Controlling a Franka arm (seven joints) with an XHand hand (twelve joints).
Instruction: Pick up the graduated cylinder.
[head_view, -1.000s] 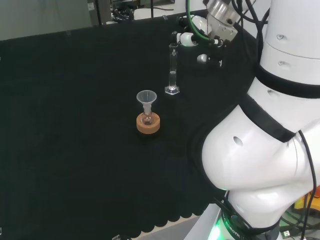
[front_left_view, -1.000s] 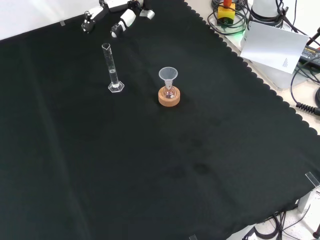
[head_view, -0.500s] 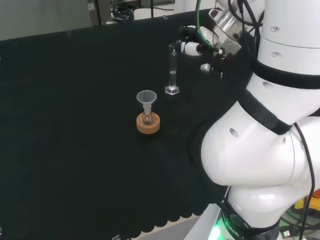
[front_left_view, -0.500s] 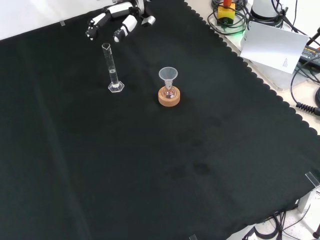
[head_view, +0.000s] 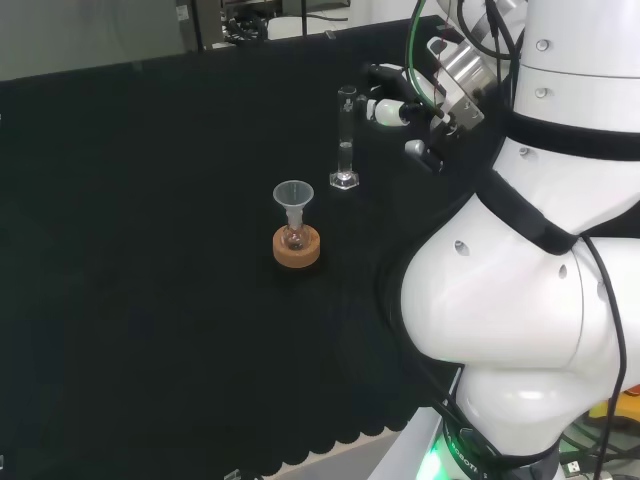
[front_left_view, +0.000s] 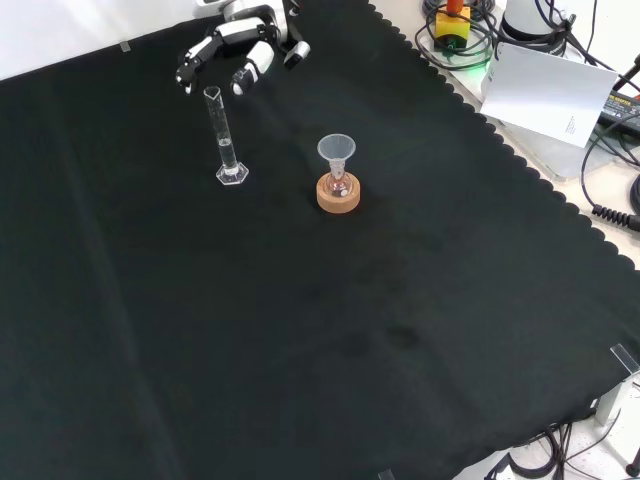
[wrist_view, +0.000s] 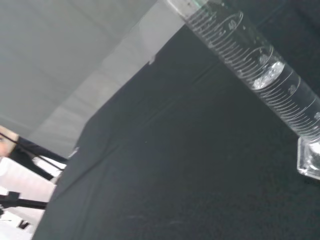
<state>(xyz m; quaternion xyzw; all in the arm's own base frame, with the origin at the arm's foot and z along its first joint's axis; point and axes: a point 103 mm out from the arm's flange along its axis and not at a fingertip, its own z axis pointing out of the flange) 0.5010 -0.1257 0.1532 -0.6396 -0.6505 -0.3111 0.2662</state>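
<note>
Graduated cylinder (front_left_view: 227, 140) upright on black cloth (front_left_view: 300, 330), upper left of front view, not grasped.
My hand (front_left_view: 235, 45) hovers just above its top, fingers relaxed and spread, holding nothing; funnel (front_left_view: 337, 152) on cork ring (front_left_view: 338, 193) stands right of it.

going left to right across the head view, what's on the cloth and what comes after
funnel in a small flask on its cork ring → graduated cylinder → hand → the arm's white links
</note>
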